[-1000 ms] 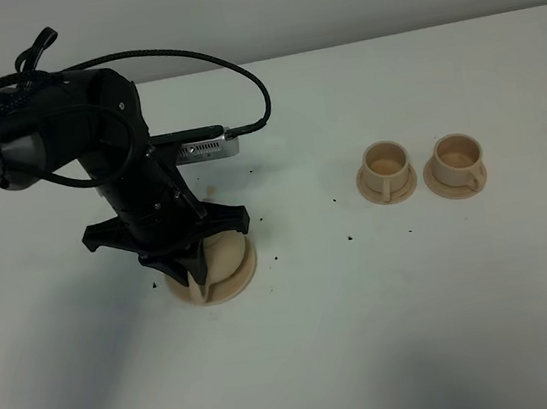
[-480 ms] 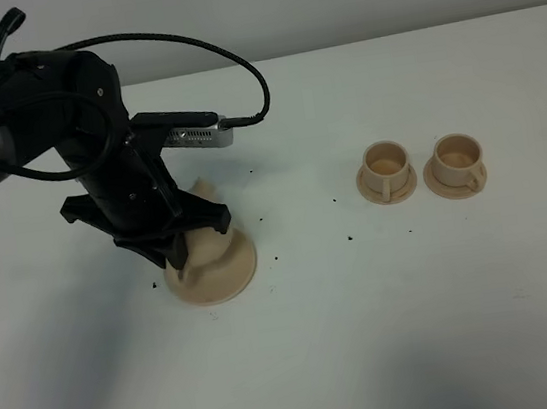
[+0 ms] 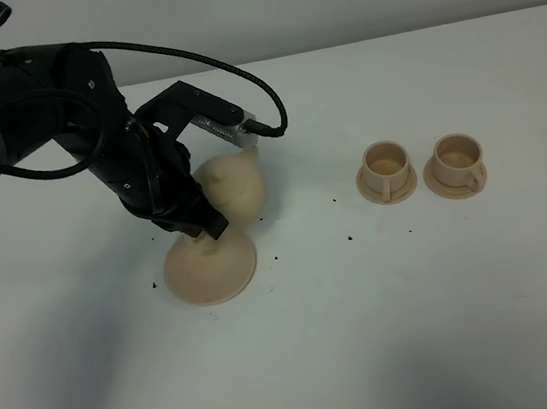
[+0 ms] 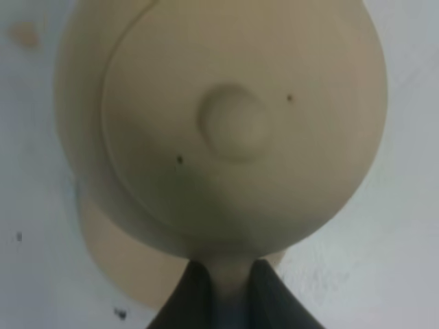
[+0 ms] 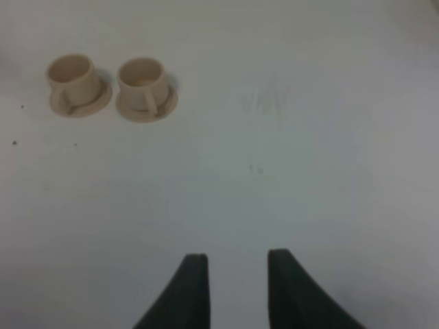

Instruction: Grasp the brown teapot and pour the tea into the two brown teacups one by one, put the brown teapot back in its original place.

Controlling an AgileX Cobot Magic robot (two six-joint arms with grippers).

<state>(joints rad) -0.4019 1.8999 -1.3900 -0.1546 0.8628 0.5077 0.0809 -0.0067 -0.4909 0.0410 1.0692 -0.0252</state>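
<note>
Teapot held clear of its saucer, pouring not yet begun.
The left fingers [image 4: 186, 305] are pinched tight on the handle of the teapot [image 3: 233, 182], which hangs just above its saucer [image 3: 210, 273] on the surface [image 3: 304, 362]. Best carry it level and slow to the nearer of the two cups [image 3: 386, 167], well off to the right, tipping only once the spout is over the rim. The right fingers [image 5: 191, 288] stand apart, holding nothing.

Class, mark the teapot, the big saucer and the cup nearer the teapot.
Teapot [image 3: 236, 189]: high view, belly.
Big saucer [image 3: 208, 279]: high view, bare top.
Cup nearer the teapot [image 3: 385, 159]: high view, its inside.
</note>
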